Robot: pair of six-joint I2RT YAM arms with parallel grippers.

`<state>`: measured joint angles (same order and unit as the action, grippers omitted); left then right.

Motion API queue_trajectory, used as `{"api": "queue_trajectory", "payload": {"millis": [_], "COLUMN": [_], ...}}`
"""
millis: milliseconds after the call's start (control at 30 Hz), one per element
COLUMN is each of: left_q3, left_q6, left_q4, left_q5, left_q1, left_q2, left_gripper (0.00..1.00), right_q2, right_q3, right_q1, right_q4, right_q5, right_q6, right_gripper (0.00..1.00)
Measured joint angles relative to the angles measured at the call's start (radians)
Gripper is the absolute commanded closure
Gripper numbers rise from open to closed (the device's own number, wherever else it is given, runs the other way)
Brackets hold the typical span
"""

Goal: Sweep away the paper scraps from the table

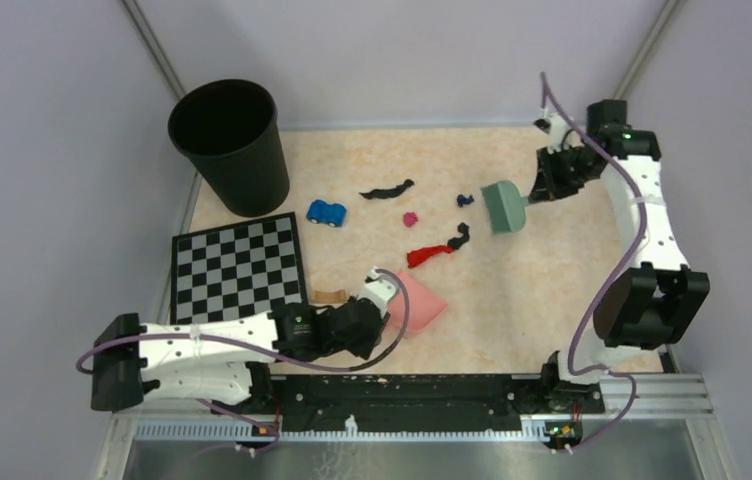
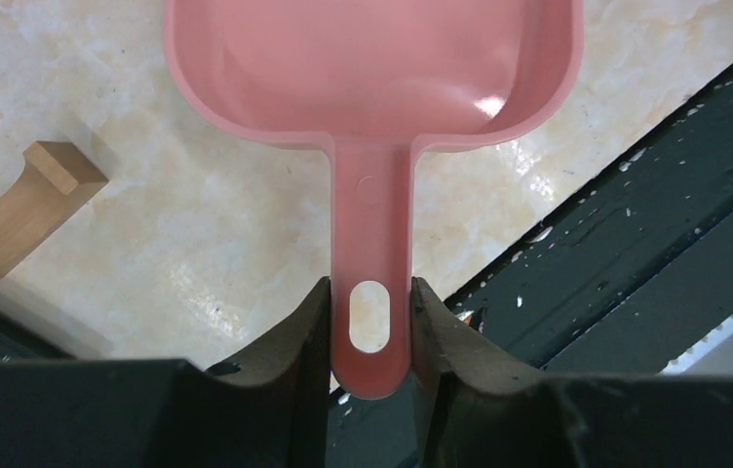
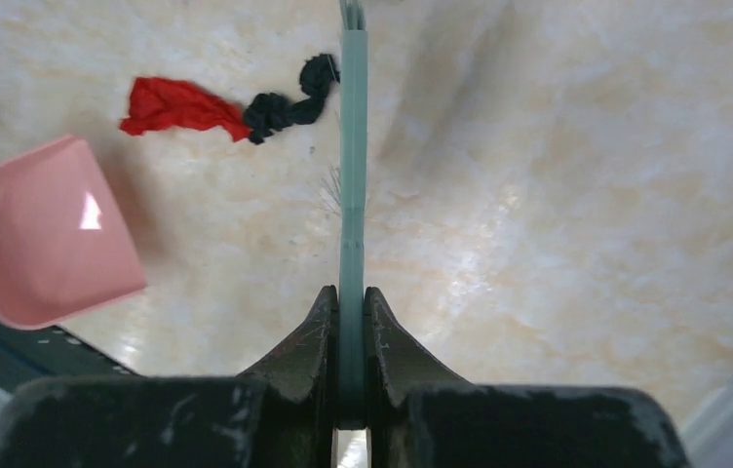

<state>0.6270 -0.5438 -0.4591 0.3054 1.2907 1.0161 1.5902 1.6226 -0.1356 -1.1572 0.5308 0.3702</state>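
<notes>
Paper scraps lie on the peach marbled table (image 1: 532, 300): a black strip (image 1: 387, 189), a magenta bit (image 1: 411, 218), a dark blue bit (image 1: 464, 200), a red scrap (image 1: 428, 254) and a black one (image 1: 461, 236) joined to it. The red scrap (image 3: 175, 105) and black scrap (image 3: 289, 100) also show in the right wrist view. My left gripper (image 2: 370, 327) is shut on the handle of the pink dustpan (image 2: 372, 68), which rests near the front edge (image 1: 418, 303). My right gripper (image 3: 351, 312) is shut on a green brush (image 3: 353, 156), held at the back right (image 1: 504, 206).
A black bin (image 1: 229, 145) stands at the back left. A chequered board (image 1: 239, 266) lies at the left, a small blue toy car (image 1: 327, 212) just right of its back right corner. A wooden block (image 1: 328, 297) lies beside the dustpan (image 2: 12, 219). A black rail (image 1: 422, 395) runs along the front.
</notes>
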Motion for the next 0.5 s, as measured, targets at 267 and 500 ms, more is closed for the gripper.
{"api": "queue_trajectory", "payload": {"millis": [267, 500], "left_q3": [0.227, 0.285], "left_q6": [0.006, 0.052], "left_q4": [-0.229, -0.287], "left_q5": [0.003, -0.003], "left_q1": [-0.001, -0.079], "left_q2": [0.269, 0.3], "left_gripper": [1.0, 1.0], "right_q2": [0.005, 0.054], "right_q3": [0.027, 0.008], "right_q1": [0.388, 0.53], "right_q4": [0.115, 0.198], "right_q5": [-0.464, -0.713], "right_q6": [0.073, 0.112], "right_gripper": [1.0, 1.0]}}
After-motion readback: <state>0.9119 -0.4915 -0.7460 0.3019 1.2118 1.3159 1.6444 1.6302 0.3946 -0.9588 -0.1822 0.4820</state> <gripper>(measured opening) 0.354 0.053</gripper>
